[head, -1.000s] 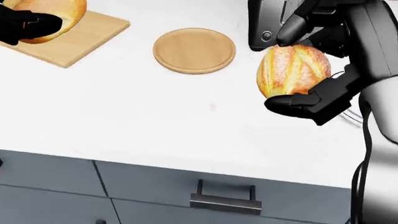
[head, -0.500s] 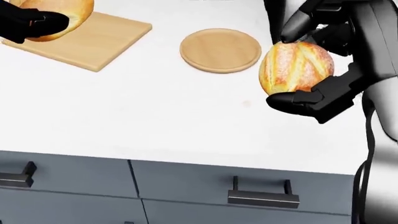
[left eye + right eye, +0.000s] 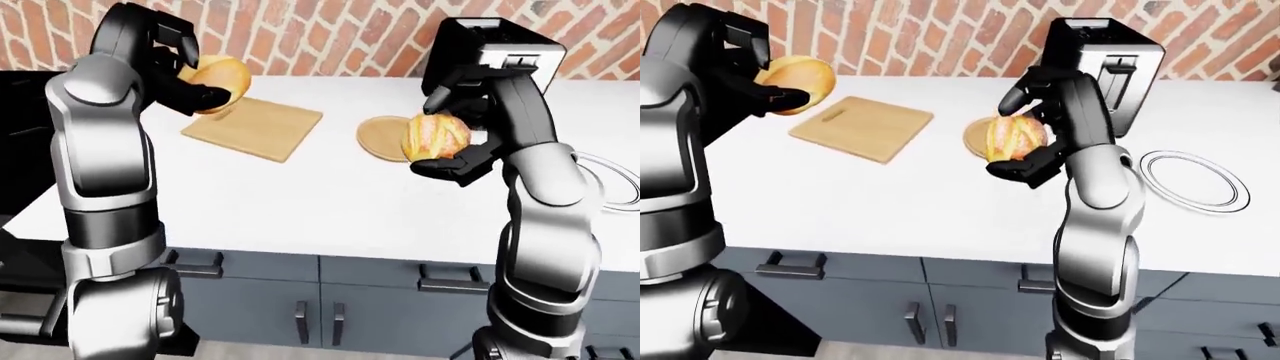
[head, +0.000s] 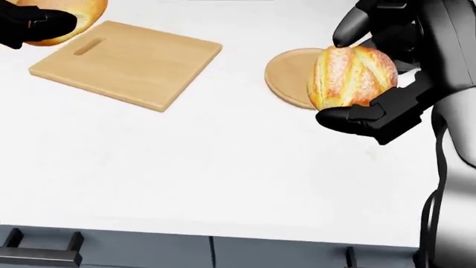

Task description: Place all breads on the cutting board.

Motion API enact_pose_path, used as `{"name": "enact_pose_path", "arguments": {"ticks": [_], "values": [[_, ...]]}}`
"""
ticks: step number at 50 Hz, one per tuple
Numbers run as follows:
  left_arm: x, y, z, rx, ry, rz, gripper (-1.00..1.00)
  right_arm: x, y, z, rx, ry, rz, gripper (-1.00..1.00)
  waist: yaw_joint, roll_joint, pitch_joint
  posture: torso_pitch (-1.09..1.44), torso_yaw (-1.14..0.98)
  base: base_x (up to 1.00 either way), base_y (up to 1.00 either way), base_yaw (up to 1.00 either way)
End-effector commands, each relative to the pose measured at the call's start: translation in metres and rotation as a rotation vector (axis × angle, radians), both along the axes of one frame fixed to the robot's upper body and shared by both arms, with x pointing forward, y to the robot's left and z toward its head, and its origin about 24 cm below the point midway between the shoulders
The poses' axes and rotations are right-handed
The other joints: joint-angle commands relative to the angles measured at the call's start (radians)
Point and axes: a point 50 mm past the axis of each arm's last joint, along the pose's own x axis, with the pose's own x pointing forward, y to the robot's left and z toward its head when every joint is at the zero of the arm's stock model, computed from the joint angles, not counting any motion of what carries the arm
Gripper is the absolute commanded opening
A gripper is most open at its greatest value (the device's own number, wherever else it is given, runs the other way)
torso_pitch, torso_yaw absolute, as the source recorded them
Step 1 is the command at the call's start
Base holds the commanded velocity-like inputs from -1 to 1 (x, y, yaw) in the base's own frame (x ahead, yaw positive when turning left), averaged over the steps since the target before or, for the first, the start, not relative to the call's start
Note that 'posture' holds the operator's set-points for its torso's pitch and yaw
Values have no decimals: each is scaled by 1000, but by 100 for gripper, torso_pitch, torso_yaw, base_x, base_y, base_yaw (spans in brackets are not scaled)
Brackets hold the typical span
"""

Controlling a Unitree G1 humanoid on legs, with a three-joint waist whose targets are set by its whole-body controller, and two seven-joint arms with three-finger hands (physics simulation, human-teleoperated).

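Red brick wall (image 3: 330, 30) runs along the top of both eye views, and below it a white counter (image 4: 223, 167) spreads over grey drawers (image 3: 380, 281) with dark handles. Your left hand (image 3: 185, 71) is raised at the left of the left-eye view, its black fingers closed round a smooth golden bun (image 3: 222, 73), which hangs in the air above the upper left corner of the cutting board (image 4: 126, 62) and is not resting on it. That board lies flat on the counter, bare, with a slot handle near its upper left edge. Your right hand (image 4: 379, 72) holds a crusty round loaf (image 4: 351, 76) clear of the counter, thumb under it and the other fingers curled over its top, so the grip is closed on the bread. In the head view the loaf covers part of the right side of a round wooden plate (image 4: 290, 75) that sits on the counter to the right of the board and apart from it. You have a black toaster (image 3: 1110, 56) by the wall beyond the plate, and a clear glass plate (image 3: 1195, 180) lies well to the right in the right-eye view
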Motion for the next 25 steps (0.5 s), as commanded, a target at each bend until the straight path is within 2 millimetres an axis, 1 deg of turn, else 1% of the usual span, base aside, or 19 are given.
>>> {"name": "enact_pose_path", "arguments": {"ticks": [1,2,3,4,5,7,8,9,10,11,13,15,17,18,19,20,21,23,25], "values": [[-7,-3,19,20,-83,-9,-100,-3,-1,11,-14,-63,-10,-100,-1,-2,-20,0,0,23,34,0],[-7,-3,18,21,-83,-9,-100,-3,0,12,-14,-64,-9,-100,2,-24,-25,0,0,22,34,0],[-8,-2,19,21,-84,-8,-100,-3,2,13,-15,-66,-7,-100,4,-55,-38,0,0,22,33,0],[-9,-1,19,21,-84,-7,-100,-2,2,13,-16,-66,-6,-100,-7,-11,-31,0,0,22,33,0],[-10,0,20,20,-86,-5,-100,-2,3,13,-17,-67,-4,-100,-1,-33,-34,0,0,23,33,0],[-11,2,21,17,-89,-2,-100,-3,4,15,-22,-68,-3,-100,-5,-32,-42,0,0,22,34,0],[-12,3,21,16,-90,0,-100,-3,5,16,-26,-69,-1,-100,-4,-27,-37,0,0,0,68,0],[-13,4,22,15,-92,0,-100,-3,5,16,-28,-70,1,-100,4,-44,-51,0,0,0,84,0],[-14,5,22,14,-93,2,-100,-4,6,18,-31,-73,4,-100,7,-48,-47,0,0,0,100,0],[-14,6,23,14,-94,3,-100,-3,7,18,-32,-75,6,-100,12,-48,-37,0,0,0,100,0],[-15,7,24,13,-96,6,-100,-3,8,19,-32,-76,9,-100,19,-33,-27,0,0,0,100,0],[-16,7,25,13,-98,7,-100,-3,8,19,-32,-77,10,-100,24,-10,-25,0,0,0,100,0],[-16,8,27,13,-100,8,-100,-3,8,20,-32,-79,12,-100,28,19,-30,0,0,0,100,0],[-17,7,28,14,-101,8,-100,-3,8,21,-32,-81,14,-100,29,27,-28,0,0,0,30,0],[-17,7,29,14,-102,8,-100,-3,8,23,-28,-85,16,-100,24,102,-52,0,0,0,0,0],[-17,7,29,14,-102,8,-100,-3,8,23,-26,-87,18,-100,48,172,-38,0,0,0,0,0],[-17,7,29,14,-103,7,-100,-3,9,24,-26,-87,19,-100,28,137,-8,0,0,0,0,0],[-17,7,29,15,-102,7,-100,-4,9,25,-22,-91,21,-100,30,114,-13,0,0,0,0,0],[-17,7,29,15,-102,6,-100,-4,9,25,-22,-93,22,-100,18,88,-12,0,0,0,0,0]]}}
